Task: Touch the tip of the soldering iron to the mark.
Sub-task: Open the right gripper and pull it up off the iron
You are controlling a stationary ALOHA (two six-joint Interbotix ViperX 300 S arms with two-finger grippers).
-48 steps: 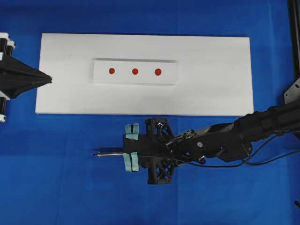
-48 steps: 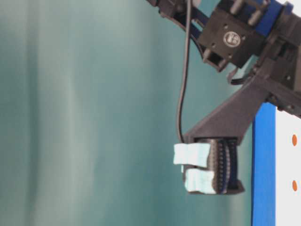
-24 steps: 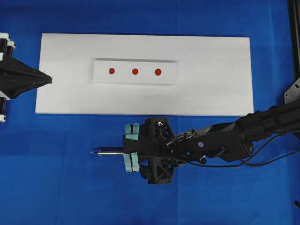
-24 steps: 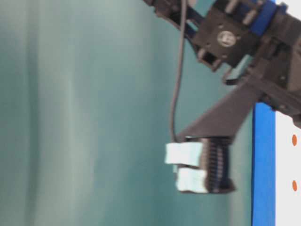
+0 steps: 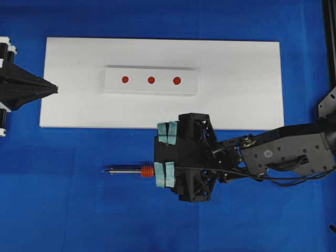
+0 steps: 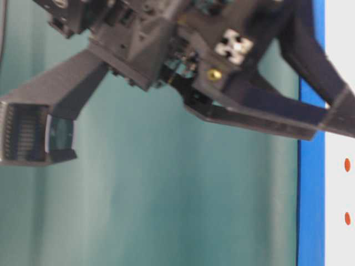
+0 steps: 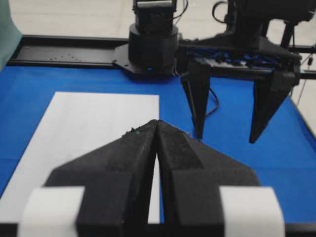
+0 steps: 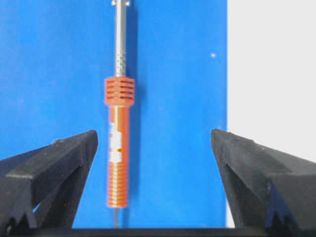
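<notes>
Directly below the right claw point(image 8: 154, 177) lay the soldering iron point(image 8: 118, 143), flat on the blue bench point(image 5: 63, 210) covering. The claw stood wide, its two black fingers point(image 8: 52, 163) either side and clear of the handle, holding nothing. The iron sat off-centre, nearer the left finger of the wrist view.

Handling, as judged: slim, rigid, probably light; the round body may roll if nudged from one side. The ribbed red-orange handle looked the right place to grip: its ridges should give purchase, and a hold toward the vented collar would keep the tip steadier. The smooth silver shaft seemed too thin and slippery. A black cord trailing from the rear may drag or twist the tool once lifted.

Overhead, the shaft pointed left, tip well short of the white board point(image 5: 252, 105), a matt, flat rectangle. On it lay a raised white strip point(image 5: 113, 84) with three red dots in a row. The mark point(image 5: 125, 80), the leftmost dot, was well apart from the iron.

Farthest off, the left claw point(image 5: 55, 88) sat pressed shut and empty at the board's left edge.
</notes>
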